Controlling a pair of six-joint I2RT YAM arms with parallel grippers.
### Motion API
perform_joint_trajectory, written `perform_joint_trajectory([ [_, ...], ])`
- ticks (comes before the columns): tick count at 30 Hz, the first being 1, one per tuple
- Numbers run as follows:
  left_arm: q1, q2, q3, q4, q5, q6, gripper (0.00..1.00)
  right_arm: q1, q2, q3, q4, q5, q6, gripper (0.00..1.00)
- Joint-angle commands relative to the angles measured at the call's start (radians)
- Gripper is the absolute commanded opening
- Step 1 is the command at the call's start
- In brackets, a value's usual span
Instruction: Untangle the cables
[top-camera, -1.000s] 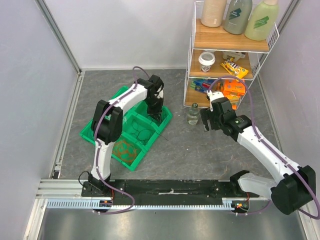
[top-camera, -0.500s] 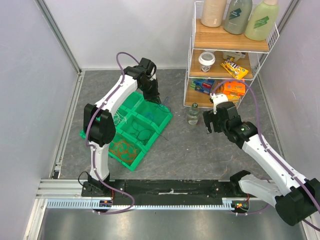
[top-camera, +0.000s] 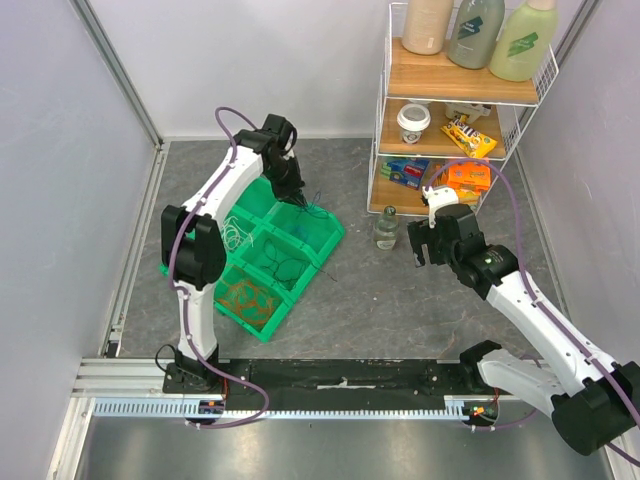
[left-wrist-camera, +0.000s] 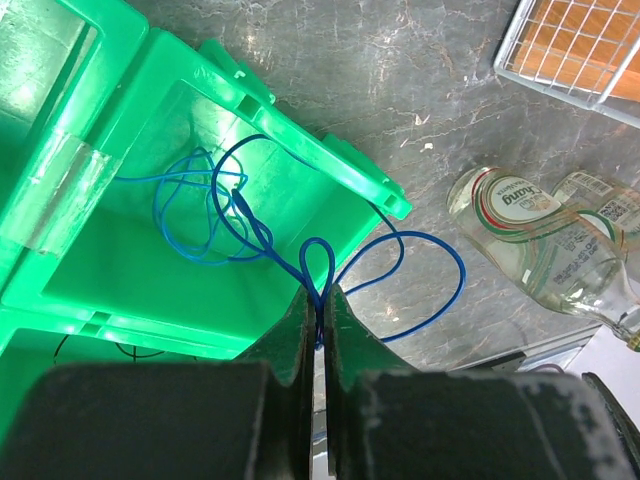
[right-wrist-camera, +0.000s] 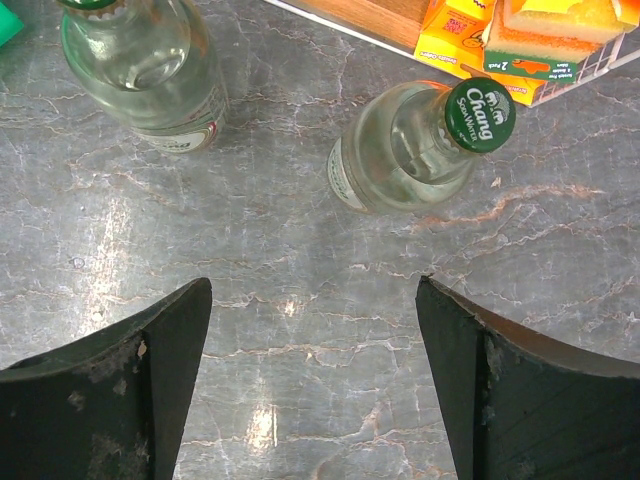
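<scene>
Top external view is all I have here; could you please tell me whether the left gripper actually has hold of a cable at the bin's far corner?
Observer: Yes, the left gripper is shut on a single blue cable, pinched at a small loop.
Operator: Thank you; is it clear of the compartment?
Observer: Only partly. One loop lies past the rim of the green bin, and the rest is coiled inside that compartment.
Operator: And the right gripper?
Observer: The right gripper is open and empty, with two glass bottles just ahead of it.
</scene>
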Motion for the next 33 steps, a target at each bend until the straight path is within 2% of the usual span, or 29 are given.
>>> perform_joint_trajectory([
  [1, 0.003, 0.034, 0.014, -0.013, 0.028, -0.033, 0.02, -0.004, -0.008, 0.007, 0.018, 0.011, -0.019, 0.91],
  [5, 0.009, 0.027, -0.014, -0.014, 0.012, -0.023, 0.04, -0.004, -0.002, 0.008, 0.019, 0.011, -0.022, 0.91],
  [8, 0.015, 0.014, -0.024, -0.014, 0.003, -0.013, 0.17, -0.004, 0.002, 0.013, 0.019, 0.007, -0.022, 0.91],
  [10, 0.014, 0.005, -0.023, -0.006, -0.006, -0.003, 0.19, -0.004, 0.005, 0.014, 0.016, 0.004, -0.023, 0.91],
  [16, 0.020, -0.007, -0.029, 0.006, -0.035, 0.017, 0.02, -0.004, 0.009, 0.014, 0.018, 0.002, -0.019, 0.91],
  [21, 0.040, -0.065, -0.024, 0.020, -0.132, 0.013, 0.02, -0.006, 0.010, 0.016, 0.019, 0.002, -0.023, 0.91],
  [25, 0.101, -0.145, -0.049, 0.052, -0.236, -0.039, 0.02, -0.006, 0.015, 0.022, 0.022, -0.001, -0.024, 0.91],
  [28, 0.171, -0.145, -0.070, 0.062, -0.236, -0.096, 0.01, -0.006, 0.019, 0.025, 0.024, -0.001, -0.027, 0.91],
  [33, 0.267, -0.061, -0.052, 0.043, -0.172, -0.167, 0.02, -0.004, 0.024, 0.030, 0.022, 0.005, -0.033, 0.91],
])
